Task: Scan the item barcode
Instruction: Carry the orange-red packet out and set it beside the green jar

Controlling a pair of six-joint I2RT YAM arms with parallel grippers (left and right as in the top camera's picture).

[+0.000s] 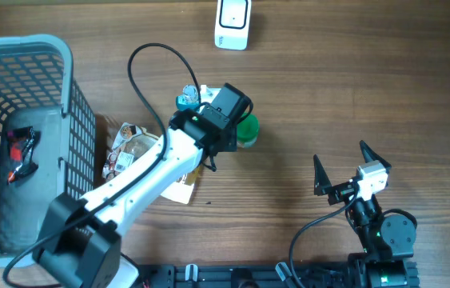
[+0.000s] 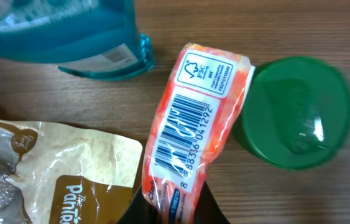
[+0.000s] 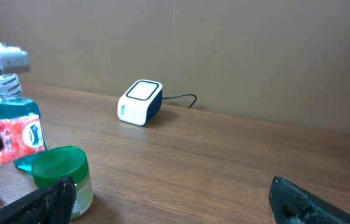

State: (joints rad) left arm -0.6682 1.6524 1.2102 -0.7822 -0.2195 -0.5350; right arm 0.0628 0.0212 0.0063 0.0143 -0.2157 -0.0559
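Note:
An orange plastic-wrapped tissue packet (image 2: 193,118) with a white barcode label facing the camera is lifted well above the wood. My left gripper (image 2: 178,208) is shut on its lower end. In the overhead view the left gripper (image 1: 225,120) hides the packet. The right wrist view shows the packet (image 3: 14,140) at the far left. The white scanner (image 1: 232,24) stands at the table's far edge, well beyond the left gripper, and shows again as a small box (image 3: 140,101). My right gripper (image 1: 340,156) stands open and empty at the front right.
A green-lidded jar (image 1: 248,130) sits right beside the held packet. A blue bottle (image 1: 186,98) and a brown pouch (image 2: 69,180) lie close on the left. A grey basket (image 1: 69,64) holding a red-and-black item (image 1: 21,152) fills the left side.

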